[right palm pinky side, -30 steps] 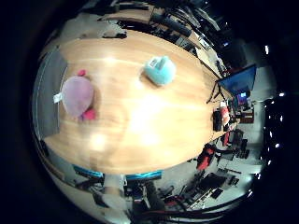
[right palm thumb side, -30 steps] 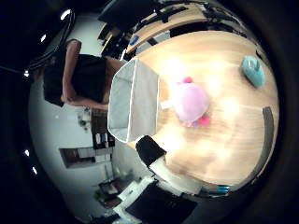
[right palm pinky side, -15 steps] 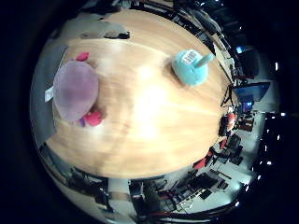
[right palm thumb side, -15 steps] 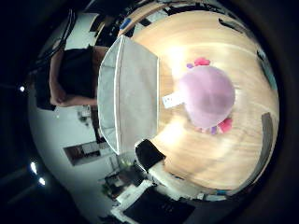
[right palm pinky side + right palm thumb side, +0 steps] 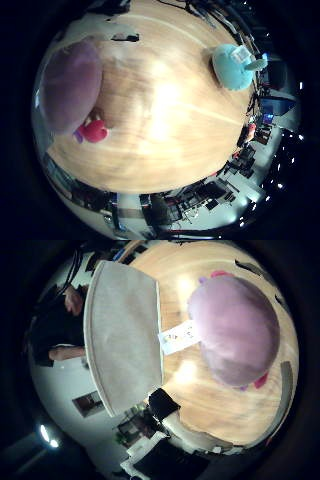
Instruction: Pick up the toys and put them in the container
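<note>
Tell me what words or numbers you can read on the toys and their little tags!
None can be read.
White tag on the round purple plush toy: dark marks, too blurred to read.
White tag on the teal plush toy: too small to read.
Grey fabric container and wooden table: no writing shows.

Pale purple plush toy (image 5: 235, 330) with red feet, teal plush toy (image 5: 231, 67), grey container (image 5: 125, 335), light wooden table (image 5: 165, 120)
</note>
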`<act>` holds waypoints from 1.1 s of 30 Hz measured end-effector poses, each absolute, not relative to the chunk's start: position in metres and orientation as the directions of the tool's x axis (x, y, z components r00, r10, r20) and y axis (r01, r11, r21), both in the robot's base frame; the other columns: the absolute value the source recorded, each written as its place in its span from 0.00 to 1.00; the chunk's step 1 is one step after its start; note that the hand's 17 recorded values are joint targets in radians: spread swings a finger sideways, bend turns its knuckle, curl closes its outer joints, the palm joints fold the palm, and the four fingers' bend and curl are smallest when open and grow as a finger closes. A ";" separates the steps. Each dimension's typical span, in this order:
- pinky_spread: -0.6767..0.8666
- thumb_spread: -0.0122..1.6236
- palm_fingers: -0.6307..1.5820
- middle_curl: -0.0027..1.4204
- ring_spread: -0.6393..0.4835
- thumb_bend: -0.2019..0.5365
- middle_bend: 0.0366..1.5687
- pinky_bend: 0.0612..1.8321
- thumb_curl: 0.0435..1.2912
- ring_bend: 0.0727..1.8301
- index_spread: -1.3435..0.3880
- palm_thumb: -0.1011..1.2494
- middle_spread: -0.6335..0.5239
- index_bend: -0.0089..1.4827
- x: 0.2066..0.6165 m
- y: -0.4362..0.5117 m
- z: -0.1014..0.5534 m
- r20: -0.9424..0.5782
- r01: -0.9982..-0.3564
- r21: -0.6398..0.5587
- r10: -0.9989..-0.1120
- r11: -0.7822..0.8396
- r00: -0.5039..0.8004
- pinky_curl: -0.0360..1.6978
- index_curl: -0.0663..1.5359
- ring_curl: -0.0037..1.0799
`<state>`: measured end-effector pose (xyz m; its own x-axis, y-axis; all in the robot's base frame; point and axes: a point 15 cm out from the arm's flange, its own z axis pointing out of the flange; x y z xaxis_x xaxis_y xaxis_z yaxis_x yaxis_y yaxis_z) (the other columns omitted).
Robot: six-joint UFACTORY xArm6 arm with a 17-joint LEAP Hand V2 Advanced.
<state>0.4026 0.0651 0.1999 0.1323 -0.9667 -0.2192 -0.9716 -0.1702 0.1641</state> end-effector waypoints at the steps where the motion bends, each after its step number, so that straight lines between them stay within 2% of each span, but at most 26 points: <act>1: 0.71 0.59 0.37 0.26 0.60 0.24 0.19 0.65 0.20 0.42 0.53 0.25 0.51 0.11 0.402 0.066 0.196 -0.220 -0.970 0.173 -0.966 -0.172 0.132 0.02 0.22 0.19; 13: 0.63 0.61 0.38 0.27 0.56 0.26 0.20 0.64 0.20 0.45 0.54 0.31 0.51 0.10 0.421 0.073 0.167 -0.216 -0.964 0.206 -0.969 -0.166 0.120 0.02 0.21 0.21; 16: 0.56 0.65 0.43 0.28 0.49 0.30 0.23 0.65 0.21 0.51 0.54 0.39 0.47 0.10 0.423 0.072 0.166 -0.221 -0.966 0.207 -0.970 -0.152 0.105 0.02 0.21 0.23; 18: 0.42 0.68 0.55 0.29 0.41 0.36 0.26 0.74 0.22 0.56 0.54 0.48 0.43 0.09 0.424 0.069 0.165 -0.222 -0.967 0.209 -0.970 -0.144 0.097 0.05 0.20 0.25; 19: 0.40 0.68 0.56 0.28 0.40 0.37 0.26 0.74 0.22 0.58 0.54 0.50 0.42 0.09 0.426 0.069 0.166 -0.221 -0.968 0.207 -0.971 -0.142 0.095 0.05 0.19 0.26; 22: 0.26 0.70 0.67 0.31 0.32 0.47 0.31 0.80 0.24 0.62 0.53 0.63 0.35 0.11 0.430 0.069 0.166 -0.223 -0.967 0.211 -0.970 -0.144 0.095 0.09 0.19 0.31; 24: 0.22 0.70 0.73 0.33 0.28 0.53 0.34 0.80 0.26 0.63 0.52 0.72 0.31 0.14 0.433 0.069 0.168 -0.222 -0.968 0.207 -0.970 -0.144 0.097 0.11 0.21 0.33; 27: 0.18 0.70 0.78 0.36 0.27 0.56 0.36 0.78 0.27 0.63 0.50 0.79 0.27 0.16 0.433 0.066 0.171 -0.222 -0.969 0.206 -0.971 -0.138 0.091 0.12 0.23 0.35; 33: 0.15 0.65 0.81 0.40 0.26 0.54 0.41 0.75 0.29 0.64 0.49 0.87 0.22 0.20 0.435 0.051 0.194 -0.232 -0.974 0.199 -0.971 -0.112 0.064 0.15 0.28 0.38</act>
<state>0.4355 0.0513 0.1935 0.0642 -0.9707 -0.2315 -0.9737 -0.1118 0.1987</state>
